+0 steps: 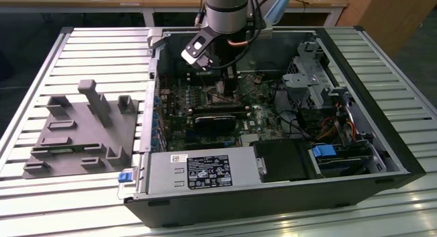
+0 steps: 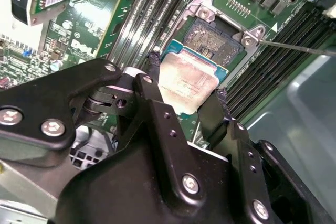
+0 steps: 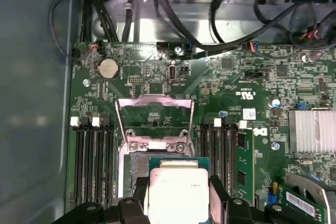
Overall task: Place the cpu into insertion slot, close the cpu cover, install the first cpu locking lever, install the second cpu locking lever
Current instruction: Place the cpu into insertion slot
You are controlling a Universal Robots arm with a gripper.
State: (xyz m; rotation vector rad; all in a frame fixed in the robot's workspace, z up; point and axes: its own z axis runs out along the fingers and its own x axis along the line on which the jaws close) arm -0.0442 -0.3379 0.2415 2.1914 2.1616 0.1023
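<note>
Slatted metal table (image 1: 55,206) carries an open computer case (image 1: 273,201) lying on its side, with a grey fixture block (image 1: 82,129) on the exterior view's left. Inside the case, the gripper (image 2: 187,77) pinches the cpu (image 2: 186,85) by two opposite edges, shiny top facing the cameras. In both wrist views the insertion slot (image 2: 212,38) lies straight ahead of the chip, away from the wrist, and the chip's leading edge overlaps the slot's near rim; whether it touches the rim I cannot tell. The chip is near square with no real long axis, and in the first wrist view its edges run roughly parallel to the slot's rim. The cpu cover (image 3: 155,102) stands flipped open beyond the slot, leaving it exposed. A thin metal rod (image 2: 294,47), probably a locking lever, juts out beside the slot. A printed sticker (image 1: 208,170) sits on the power supply, and white lettering (image 3: 247,94) marks the board; I leave both unread.
</note>
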